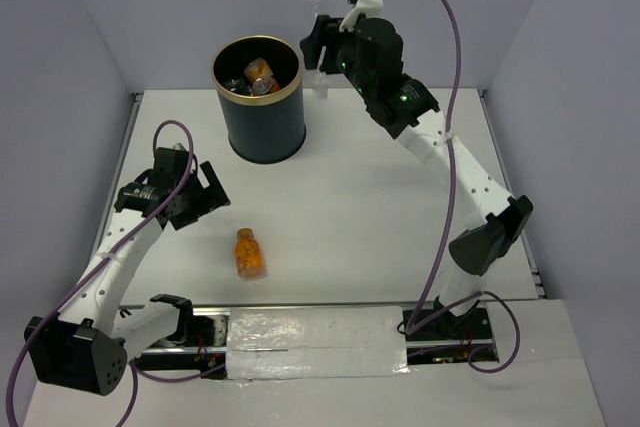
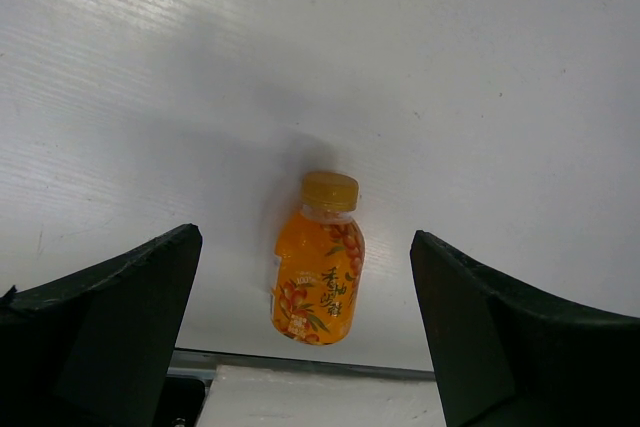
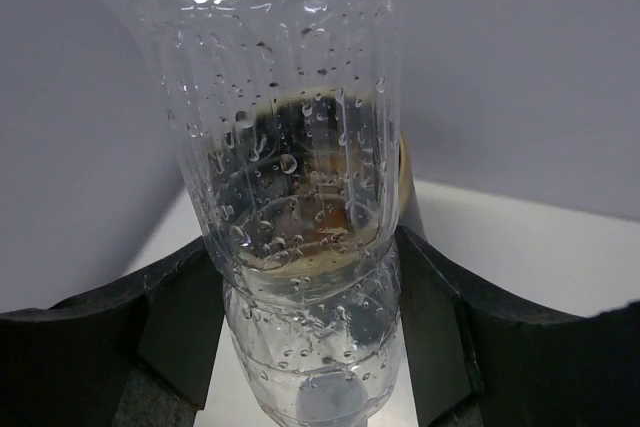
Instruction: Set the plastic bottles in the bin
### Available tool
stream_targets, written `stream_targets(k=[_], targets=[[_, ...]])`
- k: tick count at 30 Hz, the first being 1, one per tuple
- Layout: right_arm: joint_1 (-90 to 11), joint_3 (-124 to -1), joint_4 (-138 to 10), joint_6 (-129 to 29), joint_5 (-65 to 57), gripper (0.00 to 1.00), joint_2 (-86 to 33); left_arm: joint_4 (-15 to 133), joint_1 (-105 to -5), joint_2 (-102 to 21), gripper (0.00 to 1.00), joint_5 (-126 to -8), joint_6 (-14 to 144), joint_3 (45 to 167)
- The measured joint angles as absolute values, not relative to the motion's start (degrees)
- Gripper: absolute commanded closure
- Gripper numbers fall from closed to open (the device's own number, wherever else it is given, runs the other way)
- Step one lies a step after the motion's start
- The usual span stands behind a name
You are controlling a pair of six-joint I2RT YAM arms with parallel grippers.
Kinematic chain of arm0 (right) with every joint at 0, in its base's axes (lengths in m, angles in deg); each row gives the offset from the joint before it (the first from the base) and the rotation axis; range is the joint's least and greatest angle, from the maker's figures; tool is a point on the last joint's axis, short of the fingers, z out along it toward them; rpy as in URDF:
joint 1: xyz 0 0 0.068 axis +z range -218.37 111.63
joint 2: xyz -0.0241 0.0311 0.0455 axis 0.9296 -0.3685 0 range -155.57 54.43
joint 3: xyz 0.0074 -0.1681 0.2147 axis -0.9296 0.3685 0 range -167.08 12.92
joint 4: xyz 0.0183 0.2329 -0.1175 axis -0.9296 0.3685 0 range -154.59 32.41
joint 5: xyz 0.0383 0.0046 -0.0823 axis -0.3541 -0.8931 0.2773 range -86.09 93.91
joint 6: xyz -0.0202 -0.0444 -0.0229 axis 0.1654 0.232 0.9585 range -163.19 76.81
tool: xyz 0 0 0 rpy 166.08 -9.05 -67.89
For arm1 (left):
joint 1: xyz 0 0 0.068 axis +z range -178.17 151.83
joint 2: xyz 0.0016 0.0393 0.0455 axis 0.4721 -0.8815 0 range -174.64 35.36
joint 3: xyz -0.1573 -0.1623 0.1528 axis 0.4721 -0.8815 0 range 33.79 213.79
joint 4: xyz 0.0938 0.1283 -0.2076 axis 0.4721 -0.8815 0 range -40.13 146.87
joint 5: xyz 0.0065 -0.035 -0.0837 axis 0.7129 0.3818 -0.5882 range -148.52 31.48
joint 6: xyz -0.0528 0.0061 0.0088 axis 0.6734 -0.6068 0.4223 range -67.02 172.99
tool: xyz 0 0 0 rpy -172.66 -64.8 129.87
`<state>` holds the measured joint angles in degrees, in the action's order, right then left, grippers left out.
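**A:** Where was the right pincer (image 1: 318, 50)?

**B:** At the far side of the worktop (image 1: 380, 217), just right of the bin (image 1: 265, 137), and clamped on a clear bottle (image 3: 290, 127). In the wrist view both fingers (image 3: 185, 327) pressed against its ribbed wall, which was covered in droplets. The bottle stood roughly upright.

**A:** Was it over the opening?

**B:** No, it was beside the gold rim. Its lower end was well clear of the worktop.

**A:** And the bin itself?

**B:** It stood upright, far and left of centre, with a heap of bottles (image 1: 260, 77) inside. At least one of them was orange.

**A:** What about the left pincer (image 1: 200, 197)?

**B:** It was spread wide and held nothing, above the near left of the worktop. An orange bottle (image 2: 318, 272) lay on its side below it, with the yellow cap pointing toward the far side. In the wrist view it sat between the two fingers and touched neither. It was well apart from the bin.
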<state>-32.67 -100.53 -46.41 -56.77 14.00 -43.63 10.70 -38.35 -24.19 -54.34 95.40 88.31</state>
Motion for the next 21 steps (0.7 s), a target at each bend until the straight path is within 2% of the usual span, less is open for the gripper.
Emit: stream_targets(k=[7,12,16,21], targets=[[-32.7,-111.1,-59.2,-65.9,17.9,0.4,-56.6,10.6,-38.3,-24.2,0.0,-54.6,95.3,88.3],[-32.6,-118.9,-61.8,-70.3,17.1,0.39,-67.4,9.9,-38.3,-24.4,0.01,-55.9,95.0,89.5],[-32.5,-119.1,-62.9,-72.1,16.6,0.39,-70.0,9.3,-38.4,-24.5,0.01,-56.3,95.0,89.6],[-32.0,-125.1,-67.8,-71.4,17.8,0.39,-74.3,8.9,-38.5,-23.7,0.0,-56.4,95.2,89.4]])
